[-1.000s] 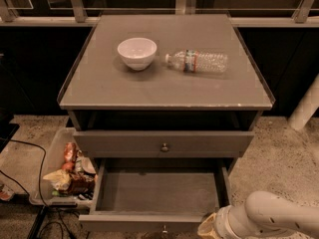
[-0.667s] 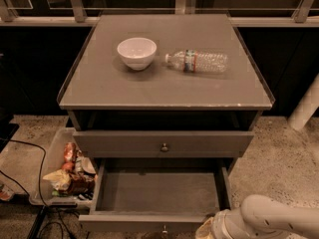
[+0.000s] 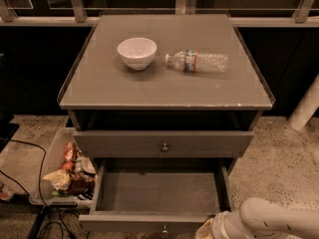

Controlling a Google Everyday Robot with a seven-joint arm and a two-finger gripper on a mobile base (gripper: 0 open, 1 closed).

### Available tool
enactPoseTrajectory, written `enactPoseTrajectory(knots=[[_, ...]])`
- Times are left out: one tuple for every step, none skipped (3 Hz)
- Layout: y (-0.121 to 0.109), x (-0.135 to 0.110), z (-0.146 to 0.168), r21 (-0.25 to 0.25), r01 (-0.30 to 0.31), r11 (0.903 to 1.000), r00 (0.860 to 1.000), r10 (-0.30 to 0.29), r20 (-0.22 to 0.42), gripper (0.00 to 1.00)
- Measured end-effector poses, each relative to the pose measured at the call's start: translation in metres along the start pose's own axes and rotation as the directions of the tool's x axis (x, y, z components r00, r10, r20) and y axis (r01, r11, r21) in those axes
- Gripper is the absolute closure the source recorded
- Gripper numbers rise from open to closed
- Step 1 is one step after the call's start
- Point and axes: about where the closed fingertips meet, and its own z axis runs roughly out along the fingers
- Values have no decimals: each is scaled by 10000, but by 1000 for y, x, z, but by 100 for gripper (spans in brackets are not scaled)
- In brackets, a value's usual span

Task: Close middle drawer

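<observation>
The middle drawer (image 3: 159, 190) is the lower of the two drawers in view. It is pulled far out, open and empty, and its plain front (image 3: 124, 222) with a small round knob (image 3: 163, 229) reaches the bottom edge of the camera view. My gripper (image 3: 205, 231) is at the bottom edge, just right of the knob and close against the drawer front. Its white arm (image 3: 279, 220) comes in from the lower right. The matching drawer front one tier higher (image 3: 119, 143) is pulled out only a little.
A white bowl (image 3: 136, 52) and a plastic water bottle lying on its side (image 3: 199, 61) are on the cabinet top (image 3: 164, 86). A clear bin of snack packets (image 3: 65, 171) stands on the floor to the left, with cables (image 3: 20, 183) beside it. A white pipe (image 3: 305, 106) rises at the right.
My arm has sunk slightly lower and shifted a little left along the bottom edge. The middle drawer is still pulled out about as far as before.
</observation>
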Motion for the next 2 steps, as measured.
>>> enactPoseTrajectory(knots=[[0,0,0,0,0,10000,10000,0,0,59],[0,0,0,-1,0,10000,10000,0,0,36]])
